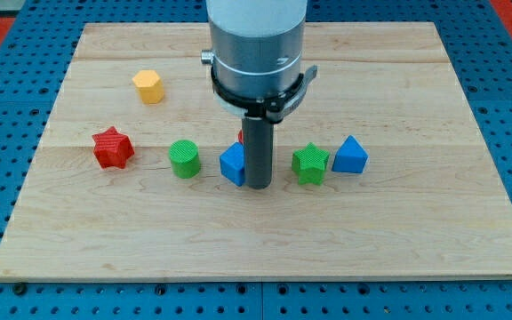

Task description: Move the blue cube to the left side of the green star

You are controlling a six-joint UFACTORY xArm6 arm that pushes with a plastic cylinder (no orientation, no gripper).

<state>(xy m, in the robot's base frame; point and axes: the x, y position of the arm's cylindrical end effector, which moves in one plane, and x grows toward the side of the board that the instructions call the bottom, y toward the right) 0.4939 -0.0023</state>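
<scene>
Resting on the board (434, 240), my tip (258, 186) is pressing against the right side of the blue cube (232, 164), which is sitting just to the view's left of it. Being a bare rod, it is gripping nothing and has no jaws to open or close. Lying a short way to the view's right of my tip, the green star (309, 164) is sitting apart from the rod, with bare wood showing between them. Just beyond the star, still farther to the right, a second blue block (350, 155) with a peaked top is nearly touching it. Going left from my tip, past the cube, a green cylinder (184, 158) is standing near, and a red star (112, 148) is lying farther off. Up and to the left of my tip, well apart, a yellow block (148, 86) is sitting. A sliver of red (241, 136) is peeking out behind the rod; its shape is hidden.
</scene>
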